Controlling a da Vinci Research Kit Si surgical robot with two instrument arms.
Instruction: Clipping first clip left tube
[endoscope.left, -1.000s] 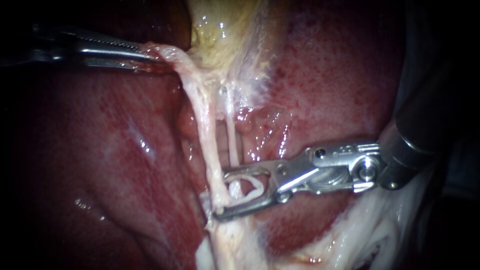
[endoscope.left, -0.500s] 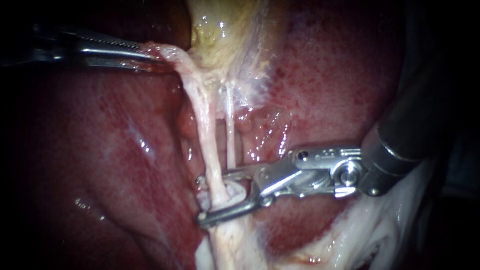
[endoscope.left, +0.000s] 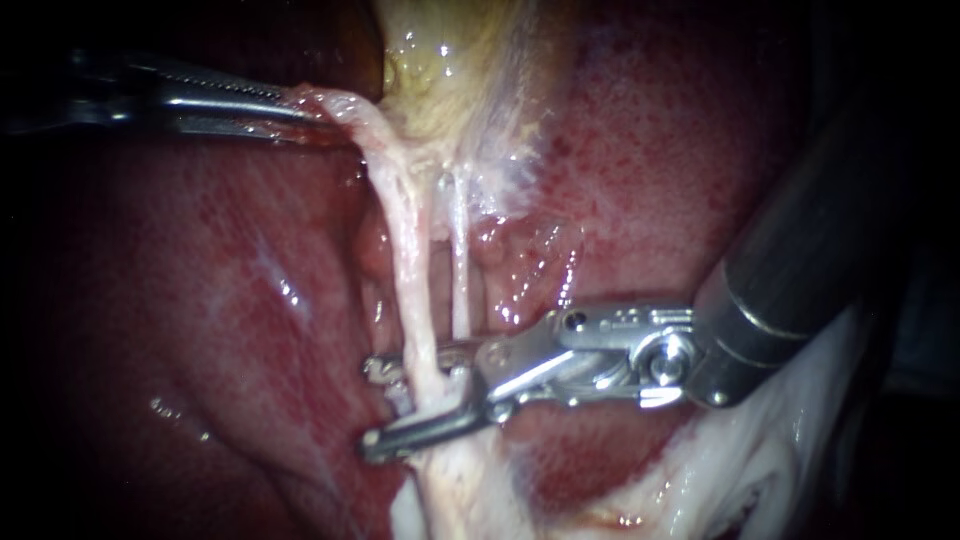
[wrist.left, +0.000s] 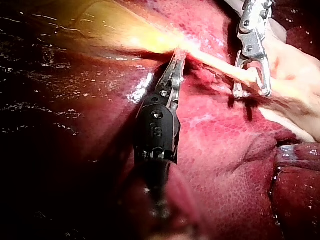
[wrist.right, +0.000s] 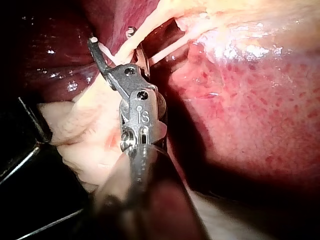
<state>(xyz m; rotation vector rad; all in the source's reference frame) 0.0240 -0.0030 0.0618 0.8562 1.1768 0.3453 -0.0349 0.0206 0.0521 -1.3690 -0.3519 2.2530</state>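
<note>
Two pale tubes run down from the gallbladder (endoscope.left: 450, 70) over the liver (endoscope.left: 200, 300). The thicker left tube (endoscope.left: 412, 290) passes between the open jaws of my right instrument (endoscope.left: 372, 405), whose tips reach just past it on its left. The thin right tube (endoscope.left: 460, 280) ends behind the upper jaw. In the right wrist view the left tube (wrist.right: 121, 51) crosses between the jaws of my right instrument (wrist.right: 112, 36). My left instrument (endoscope.left: 295, 108) is shut on pale tissue at the gallbladder's lower end and holds it taut to the left. The left wrist view shows my left instrument (wrist.left: 179, 56) gripping there, with my right instrument (wrist.left: 251, 93) beyond it.
Red liver surface surrounds the tubes on both sides. White fatty tissue (endoscope.left: 760, 470) lies under my right instrument's shaft at the lower right. Glistening wet tissue (endoscope.left: 530, 270) sits just right of the thin tube.
My right instrument has slid left: its open jaws, earlier reaching only to the left tube, now straddle it with the tips beyond it. My left instrument has held still.
</note>
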